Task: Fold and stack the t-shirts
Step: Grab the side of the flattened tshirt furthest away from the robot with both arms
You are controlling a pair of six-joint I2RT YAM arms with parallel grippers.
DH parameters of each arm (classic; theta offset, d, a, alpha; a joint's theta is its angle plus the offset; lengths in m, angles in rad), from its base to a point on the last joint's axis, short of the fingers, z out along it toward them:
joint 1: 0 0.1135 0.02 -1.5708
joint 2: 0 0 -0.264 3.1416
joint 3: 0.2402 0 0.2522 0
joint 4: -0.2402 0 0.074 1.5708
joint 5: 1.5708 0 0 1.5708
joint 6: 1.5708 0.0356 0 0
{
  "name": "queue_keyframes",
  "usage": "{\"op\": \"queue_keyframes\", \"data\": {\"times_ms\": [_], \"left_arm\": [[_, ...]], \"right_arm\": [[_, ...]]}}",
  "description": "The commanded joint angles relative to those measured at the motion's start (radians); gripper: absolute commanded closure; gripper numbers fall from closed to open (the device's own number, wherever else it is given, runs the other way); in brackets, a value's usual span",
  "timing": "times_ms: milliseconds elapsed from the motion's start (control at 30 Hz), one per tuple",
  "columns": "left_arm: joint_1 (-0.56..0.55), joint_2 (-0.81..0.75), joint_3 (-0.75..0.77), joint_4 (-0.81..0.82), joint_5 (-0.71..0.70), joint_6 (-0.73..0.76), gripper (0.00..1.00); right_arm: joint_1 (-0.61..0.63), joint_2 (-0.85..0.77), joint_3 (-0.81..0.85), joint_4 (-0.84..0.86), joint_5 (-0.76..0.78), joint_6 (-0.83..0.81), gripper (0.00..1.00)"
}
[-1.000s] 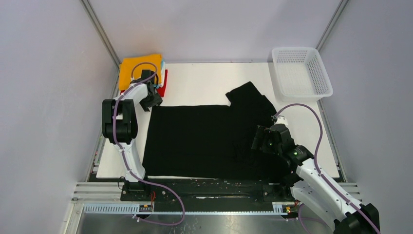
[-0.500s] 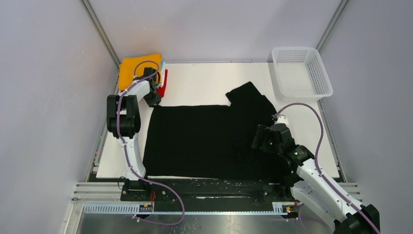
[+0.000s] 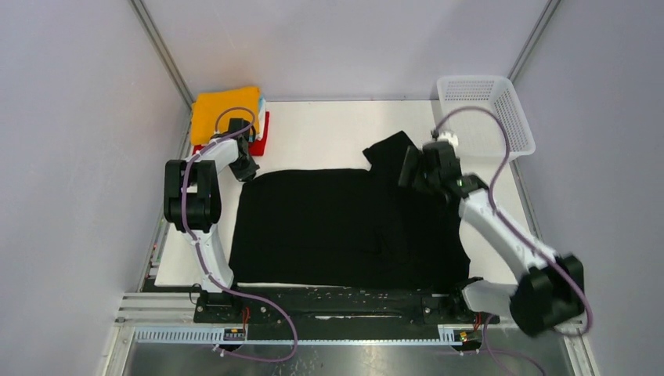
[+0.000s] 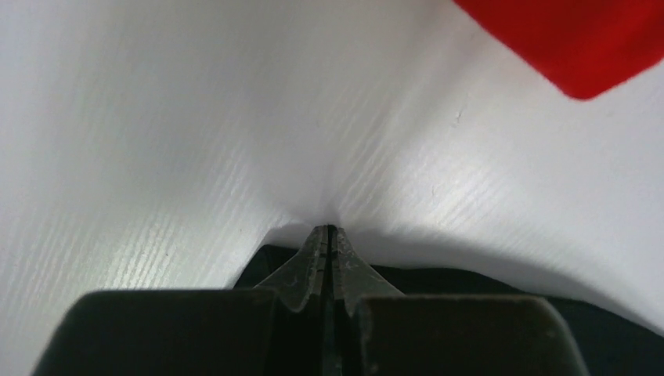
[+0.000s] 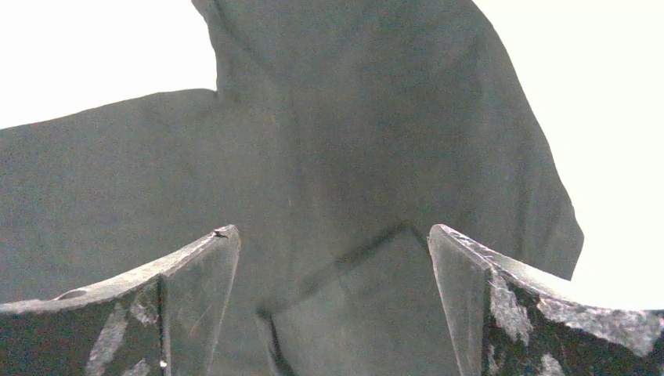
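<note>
The black t-shirt [image 3: 337,227] lies spread flat over the middle of the white bench [image 3: 321,129], its near edge at the bench's front. One sleeve [image 3: 391,153] sticks out toward the far side, right of centre.

The left arm [image 3: 192,192] reaches to the shirt's far left corner. In the left wrist view the left jaws are pressed together, their tips down where the black cloth's edge meets the white surface, which puckers just ahead of them. Whether any cloth is caught between them cannot be told.

The right arm [image 3: 493,227] stretches to the far right part of the shirt. The right jaws stand wide apart above the sleeve, holding nothing.

In the far left corner sits a stack of folded shirts. The orange t-shirt [image 3: 223,110] is on top and the red t-shirt [image 3: 262,133] shows at the bottom, just beyond the left jaws. A white mesh basket [image 3: 485,117] stands in the far right corner.
</note>
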Motion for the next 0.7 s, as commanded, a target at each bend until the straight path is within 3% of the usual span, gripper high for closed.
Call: {"op": "queue_keyframes", "data": {"times_ms": [0, 267, 667], "left_arm": [[0.000, -0.078, -0.040, 0.063, 0.076, 0.028, 1.00], [0.000, -0.109, -0.061, 0.088, 0.112, 0.036, 1.00], [0.000, -0.103, -0.066, 0.111, 0.161, 0.039, 1.00]], "right_arm": [[-0.076, 0.306, 0.284, 0.004, -0.028, -0.114, 0.01], [-0.164, 0.868, 0.905, -0.196, -0.106, -0.101, 0.01], [-0.216, 1.437, 1.652, -0.387, -0.205, -0.058, 0.01]]}}
